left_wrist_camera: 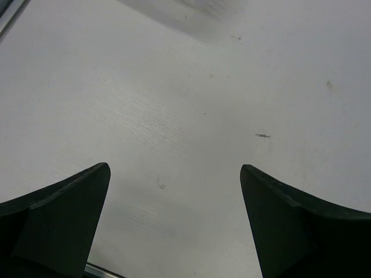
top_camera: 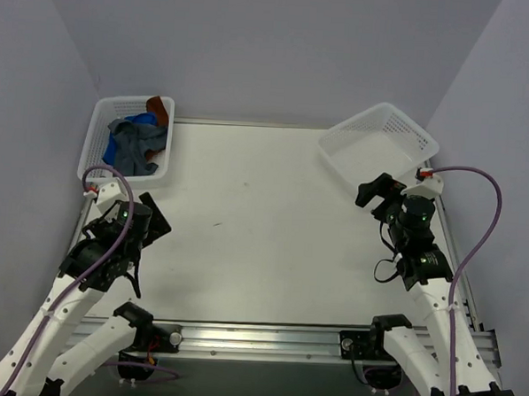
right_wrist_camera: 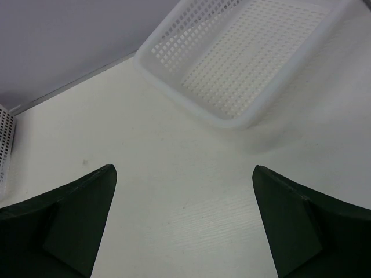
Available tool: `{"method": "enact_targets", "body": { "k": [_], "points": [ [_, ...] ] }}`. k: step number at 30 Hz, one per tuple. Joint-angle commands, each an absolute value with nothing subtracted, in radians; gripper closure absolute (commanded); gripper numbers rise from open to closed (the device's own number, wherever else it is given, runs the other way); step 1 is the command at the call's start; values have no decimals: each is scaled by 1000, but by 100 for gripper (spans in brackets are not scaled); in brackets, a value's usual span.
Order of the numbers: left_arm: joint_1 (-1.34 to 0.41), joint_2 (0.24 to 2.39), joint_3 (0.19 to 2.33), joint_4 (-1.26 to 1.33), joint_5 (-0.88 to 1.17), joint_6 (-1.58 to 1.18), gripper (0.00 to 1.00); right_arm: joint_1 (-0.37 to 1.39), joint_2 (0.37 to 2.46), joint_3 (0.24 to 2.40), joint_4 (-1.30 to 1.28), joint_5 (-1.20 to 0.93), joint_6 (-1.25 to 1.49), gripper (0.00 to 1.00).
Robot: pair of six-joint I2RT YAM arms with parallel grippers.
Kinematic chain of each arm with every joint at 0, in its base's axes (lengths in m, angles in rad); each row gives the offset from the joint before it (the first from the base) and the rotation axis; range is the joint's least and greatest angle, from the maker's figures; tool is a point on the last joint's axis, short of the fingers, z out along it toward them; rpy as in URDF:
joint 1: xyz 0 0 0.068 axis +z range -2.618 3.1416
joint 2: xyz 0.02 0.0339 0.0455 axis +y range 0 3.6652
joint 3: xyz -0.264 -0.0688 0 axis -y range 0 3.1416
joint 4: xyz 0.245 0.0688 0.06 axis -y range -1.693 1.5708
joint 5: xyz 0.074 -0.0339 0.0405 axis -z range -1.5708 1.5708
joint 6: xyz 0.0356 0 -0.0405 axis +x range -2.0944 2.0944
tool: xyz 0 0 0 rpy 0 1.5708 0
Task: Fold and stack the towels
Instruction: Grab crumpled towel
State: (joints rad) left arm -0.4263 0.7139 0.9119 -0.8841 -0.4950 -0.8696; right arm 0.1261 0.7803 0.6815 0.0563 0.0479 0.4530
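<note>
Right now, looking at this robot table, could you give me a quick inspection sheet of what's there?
Surface: white table, a few faint marks.
Job's things: towels heaped unfolded in the left basket; grey, blue and rust-brown show.
Clutter: nothing seen.
Grippers: left gripper and right gripper both open, holding nothing, above the table.
Cables: purple cable loops beside each arm.
Surroundings: plain grey walls; right basket holds nothing.
</note>
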Motion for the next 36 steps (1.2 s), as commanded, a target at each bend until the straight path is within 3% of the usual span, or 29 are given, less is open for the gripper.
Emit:
{"method": "enact_targets", "body": {
  "k": [1,10,18,22,29,36],
  "points": [
    [-430,690,923,-873,-502,-882,6,126,778,681,94,46,471,0],
    [-431,742,926,-865,-500,-893,6,126,704,577,242,11,597,0],
    [-396,894,1038,-721,-525,-859,6,126,794,609,256,-60,571,0],
    [-280,1056,1173,-674,-497,-796,6,127,819,630,255,-89,540,0],
    [59,1331,1325,-468,-170,-681,6,127,851,664,213,-121,454,0],
    [143,1747,1742,-405,-77,-506,6,133,891,692,169,-138,405,0]
  ]
}}
